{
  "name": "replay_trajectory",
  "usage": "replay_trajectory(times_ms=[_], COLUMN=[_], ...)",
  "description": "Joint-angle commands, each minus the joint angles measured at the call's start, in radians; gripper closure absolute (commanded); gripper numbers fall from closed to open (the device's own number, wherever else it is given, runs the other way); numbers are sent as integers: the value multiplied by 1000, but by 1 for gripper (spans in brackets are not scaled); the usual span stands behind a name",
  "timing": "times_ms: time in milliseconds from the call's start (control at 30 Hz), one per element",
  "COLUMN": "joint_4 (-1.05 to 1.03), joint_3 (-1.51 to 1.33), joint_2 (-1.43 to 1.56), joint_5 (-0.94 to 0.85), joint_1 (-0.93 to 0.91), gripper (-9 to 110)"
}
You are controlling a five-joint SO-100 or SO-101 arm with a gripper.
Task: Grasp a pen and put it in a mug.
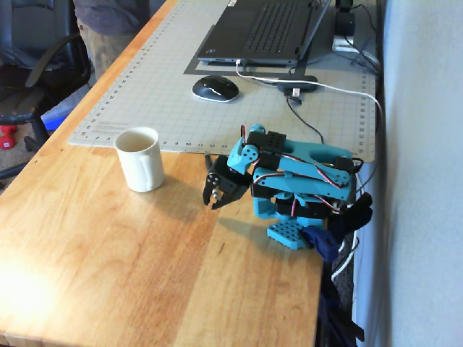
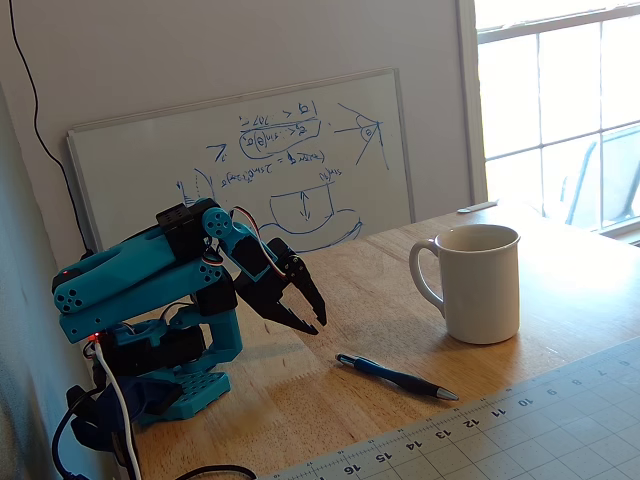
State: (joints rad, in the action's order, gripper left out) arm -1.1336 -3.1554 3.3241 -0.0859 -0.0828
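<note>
Setting, high fixed view: wooden butcher-block table (image 1: pixel 145 260) carrying a grey gridded cutting mat (image 1: pixel 159 79), a dark laptop (image 1: pixel 260 29) and a black computer mouse (image 1: pixel 215 88) at the far end.
Arm, high fixed view: blue five-joint arm (image 1: pixel 304 181) folded low over its base at the right table edge, a compact parked pose that leaves the working area open.
Gripper, high fixed view: black two-finger gripper (image 1: pixel 213 199) tilted down toward the wood, holding nothing; jaw gap not readable from this angle.
Mug, high fixed view: plain cream-white ceramic mug (image 1: pixel 139 159) upright on bare wood just off the mat's near edge, mouth up, so it can accept an object from above.
Pen, high fixed view: not discernible.

Setting, low fixed view: same table, with a whiteboard (image 2: pixel 250 160) leaning on the wall and a window at the right.
Gripper, low fixed view: gripper (image 2: pixel 308 316) with fingers slightly apart and empty, tips angled down and rightward above the wood.
Pen location, low fixed view: thin dark stick pen (image 2: pixel 395 377) lying flat on the wood, between gripper and mug (image 2: pixel 480 283), apart from both and near the mat edge.
Pen axis, low fixed view: long axis runs left to right, dropping slightly toward the camera; silvery tip points right, toward the mat; blunt end lies nearest the gripper.
Task status (judgement): grasp not yet begun.
</note>
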Motion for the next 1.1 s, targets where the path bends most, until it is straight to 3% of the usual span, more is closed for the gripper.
replay_trajectory(times_ms=[0, 733, 1067], joint_4=[0, 14, 29], joint_3=[15, 21, 94], joint_2=[28, 26, -144], joint_5=[5, -9, -353], joint_1=[5, 6, -6], gripper=[97, 97, 97])
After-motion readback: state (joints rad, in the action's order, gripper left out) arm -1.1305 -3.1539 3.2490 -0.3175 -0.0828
